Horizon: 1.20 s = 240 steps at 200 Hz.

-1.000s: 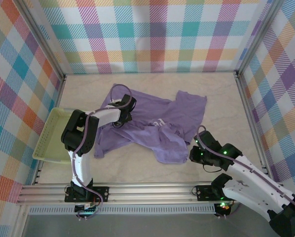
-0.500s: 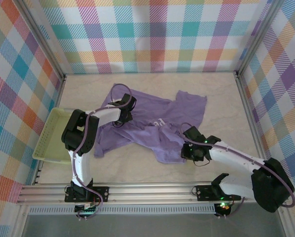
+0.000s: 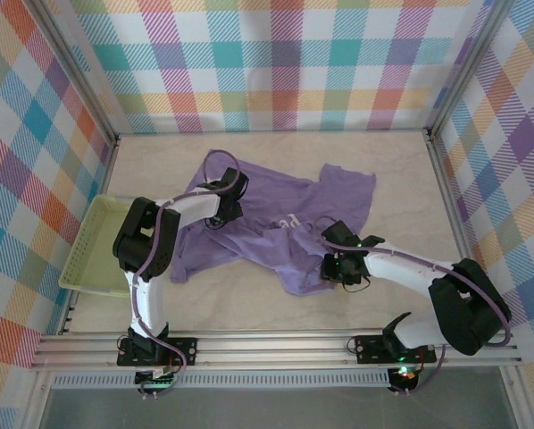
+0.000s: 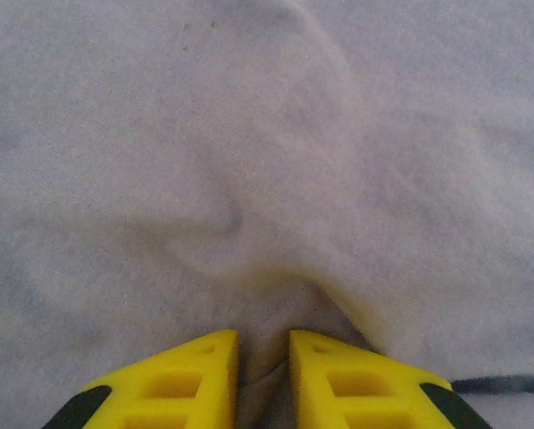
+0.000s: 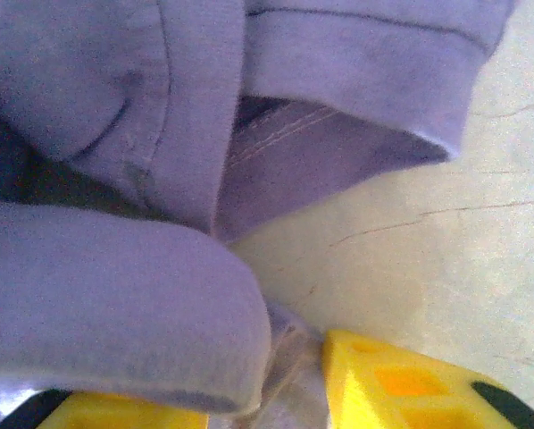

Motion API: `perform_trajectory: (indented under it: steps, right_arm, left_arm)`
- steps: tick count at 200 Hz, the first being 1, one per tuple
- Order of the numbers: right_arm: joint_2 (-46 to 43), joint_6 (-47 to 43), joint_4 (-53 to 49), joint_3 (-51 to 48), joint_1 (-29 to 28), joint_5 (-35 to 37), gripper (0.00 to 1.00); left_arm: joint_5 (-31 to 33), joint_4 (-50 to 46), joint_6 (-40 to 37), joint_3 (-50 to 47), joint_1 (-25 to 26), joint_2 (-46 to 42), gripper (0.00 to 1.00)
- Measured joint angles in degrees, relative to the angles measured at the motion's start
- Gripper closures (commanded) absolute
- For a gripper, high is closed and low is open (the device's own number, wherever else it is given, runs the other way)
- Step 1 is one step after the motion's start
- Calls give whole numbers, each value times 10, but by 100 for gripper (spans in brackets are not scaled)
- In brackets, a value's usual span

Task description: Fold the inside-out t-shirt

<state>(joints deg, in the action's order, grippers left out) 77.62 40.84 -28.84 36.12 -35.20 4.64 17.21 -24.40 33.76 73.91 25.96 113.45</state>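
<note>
The inside-out t-shirt (image 3: 267, 201) stretches leftward from the right gripper (image 3: 332, 266), which is closing on its near hem, toward the left gripper (image 4: 263, 344), which is slightly open around a fold.

Pale marbled table (image 3: 401, 170), rumpled lavender t-shirt (image 3: 276, 234) atop

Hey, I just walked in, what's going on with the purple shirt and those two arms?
Two robot arms are working on a crumpled lavender t-shirt on the table. The left gripper is slightly open around a pinch of fabric toward the shirt's far left. The right gripper is at the bunched near edge with cloth between its fingers; a firm grip isn't clear. Nothing is folded yet.
</note>
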Motion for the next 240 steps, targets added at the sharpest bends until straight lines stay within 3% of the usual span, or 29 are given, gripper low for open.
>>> perform_trajectory:
  steps: [29,53,79,111,139,194,240]
  right_arm:
    - [-25,10,-20,-7,1,16,100]
    - [-111,26,-60,-15,5,40,100]
    - [-217,33,-100,-10,11,68,100]
    - [-273,33,-163,35,11,100,100]
    - [-306,33,-208,77,11,138,100]
    - [-325,22,-258,120,11,197,100]
    - [-311,19,-266,127,15,205,100]
  left_arm:
    - [-7,-28,-8,2,4,-10,63]
    - [-7,-69,-12,-4,11,-59,55]
    - [18,-110,-4,-43,33,-182,49]
    - [60,-165,47,-156,54,-359,45]
    - [79,-235,100,-271,54,-451,41]
    - [34,-276,150,-369,81,-485,48]
    - [2,-252,199,-381,175,-508,44]
